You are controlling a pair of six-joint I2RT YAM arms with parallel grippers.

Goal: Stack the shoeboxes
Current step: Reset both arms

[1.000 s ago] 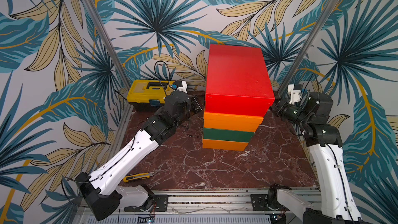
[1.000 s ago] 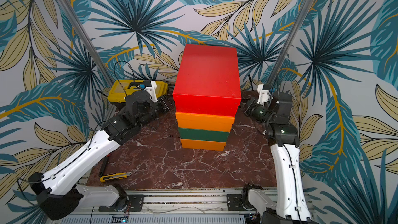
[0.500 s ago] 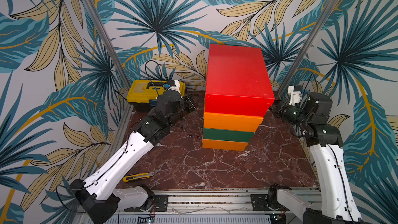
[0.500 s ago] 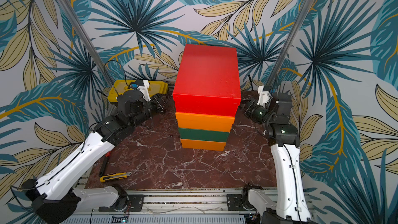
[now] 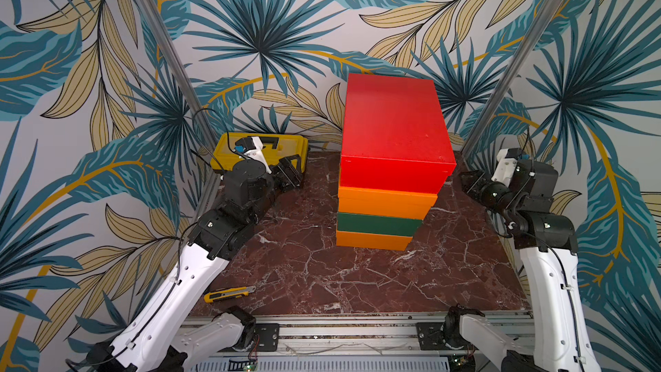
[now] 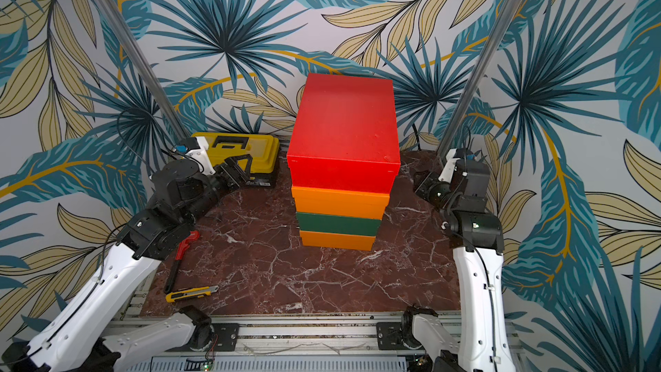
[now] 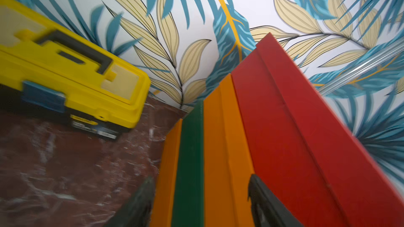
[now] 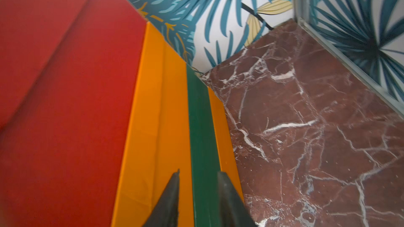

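A yellow-and-black utility knife (image 6: 191, 293) and a red pipe wrench (image 6: 182, 255) lie near the front left of the dark red marble-patterned tabletop (image 5: 304, 263). Mid-table, the four matte lidded shoeboxes stand stacked: orange bottom box (image 5: 372, 239), dark green box (image 5: 377, 223), upper orange box (image 5: 386, 203), red top box (image 5: 393, 130). The left gripper (image 5: 291, 173) and right gripper (image 5: 465, 180) flank the stack, clear of it, jaws parted and empty. Behind the left one sits a yellow plastic toolbox (image 5: 282, 144).
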